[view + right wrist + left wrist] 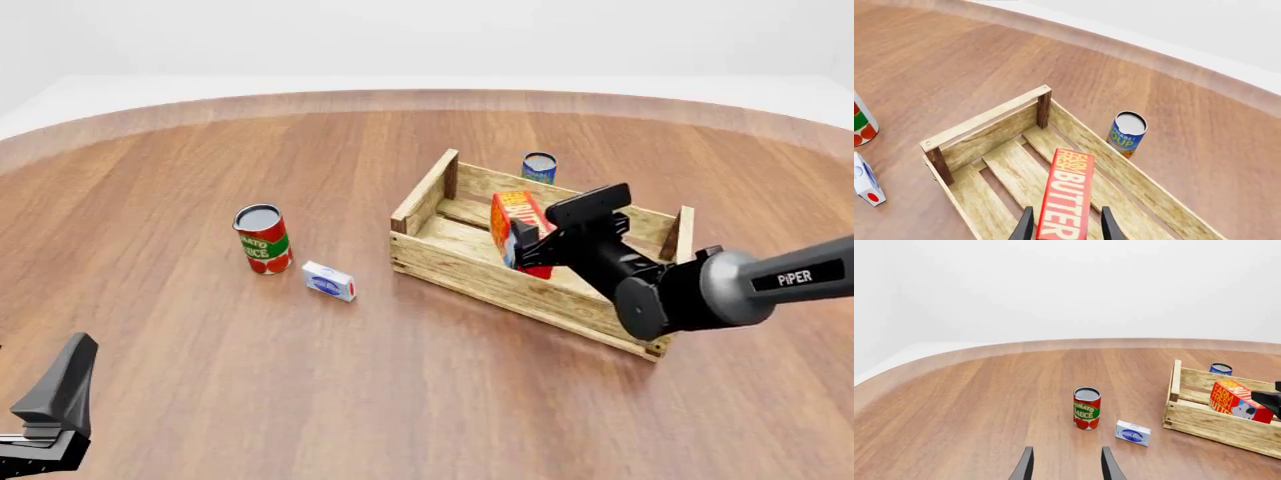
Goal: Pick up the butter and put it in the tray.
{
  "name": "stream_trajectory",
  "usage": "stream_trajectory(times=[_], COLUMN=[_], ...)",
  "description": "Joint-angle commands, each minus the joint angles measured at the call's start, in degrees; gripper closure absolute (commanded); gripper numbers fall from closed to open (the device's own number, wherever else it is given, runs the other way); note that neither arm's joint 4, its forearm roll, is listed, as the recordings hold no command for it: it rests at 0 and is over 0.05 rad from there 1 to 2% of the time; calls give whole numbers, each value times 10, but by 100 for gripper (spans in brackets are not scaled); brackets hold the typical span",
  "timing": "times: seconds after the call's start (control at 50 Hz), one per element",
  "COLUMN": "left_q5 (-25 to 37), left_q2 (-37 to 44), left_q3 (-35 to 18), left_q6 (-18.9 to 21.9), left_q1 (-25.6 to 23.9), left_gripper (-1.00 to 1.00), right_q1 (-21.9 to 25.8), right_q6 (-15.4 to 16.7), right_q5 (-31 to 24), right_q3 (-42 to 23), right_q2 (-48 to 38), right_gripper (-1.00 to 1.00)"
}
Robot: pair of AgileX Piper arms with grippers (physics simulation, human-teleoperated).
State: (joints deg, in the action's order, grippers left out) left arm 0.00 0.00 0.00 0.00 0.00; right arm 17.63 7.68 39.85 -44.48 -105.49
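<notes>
The butter (514,225), a red-orange carton with white lettering, lies on its long narrow side inside the tray (424,205), the big wooden slat crate. It also shows in the right wrist view (1069,195) and the left wrist view (1231,395). My right gripper (531,245) is over the tray with its jaws on either side of the butter (1063,222). A small gap shows on each side, so the jaws are open. My left gripper (1064,462) is open and empty, low at the near left of the table (60,395).
A tomato sauce can (262,238) and a small white-blue box (328,281) stand left of the tray. A blue soup can (539,166) stands just behind the tray's far wall. The tray's walls (981,120) rise around the butter.
</notes>
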Motion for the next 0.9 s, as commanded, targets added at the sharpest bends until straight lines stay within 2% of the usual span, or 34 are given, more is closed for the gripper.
stream_trajectory(times=[0.02, 0.28, 0.5, 0.9], left_q5=[0, 0, 0, 0], left_q2=[0, 0, 0, 0], left_q3=[0, 0, 0, 0], left_q6=[0, 0, 0, 0], left_q1=[0, 0, 0, 0], left_gripper=[-100, -100, -100, -100], right_q1=[0, 3, 9, 19], right_q6=[0, 2, -15, -25], right_q5=[-9, -28, -44, -71], right_q3=[1, 12, 20, 53], right_q2=[18, 62, 96, 190], right_gripper=[-100, -100, -100, -100])
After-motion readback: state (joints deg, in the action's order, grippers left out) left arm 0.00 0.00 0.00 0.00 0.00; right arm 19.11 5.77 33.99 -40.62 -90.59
